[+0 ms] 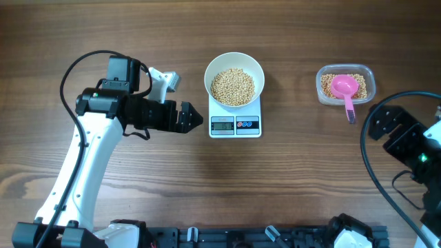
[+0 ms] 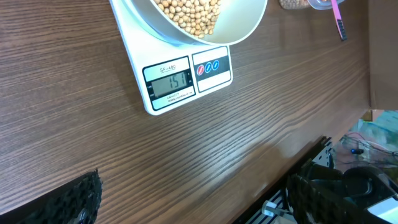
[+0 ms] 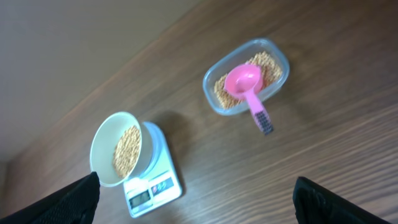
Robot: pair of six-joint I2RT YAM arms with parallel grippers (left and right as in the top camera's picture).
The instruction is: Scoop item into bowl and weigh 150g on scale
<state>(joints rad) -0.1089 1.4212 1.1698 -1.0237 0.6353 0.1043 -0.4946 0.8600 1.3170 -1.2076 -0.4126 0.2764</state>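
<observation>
The white bowl (image 1: 209, 74) stands on the small white scale (image 1: 235, 126) and holds a heap of tan beans (image 1: 233, 87). My left gripper (image 1: 196, 118) hovers open just left of the scale's front, with nothing between its fingers. In the left wrist view the scale (image 2: 186, 78) shows lit digits on its display, and the bowl (image 2: 245, 25) with beans (image 2: 189, 12) sits above it. My right gripper (image 3: 196, 198) is open and empty, raised high to the right, looking down on the bowl (image 3: 102, 146), the scale (image 3: 158, 183) and the beans (image 3: 126, 149).
A clear plastic tub (image 1: 321, 87) at the back right holds more beans and a pink scoop (image 1: 343, 87), whose handle sticks out over the tub's front rim. The right arm (image 1: 400, 134) stands at the table's right edge. The tub (image 3: 211, 102) and the scoop (image 3: 244, 82) show in the right wrist view too.
</observation>
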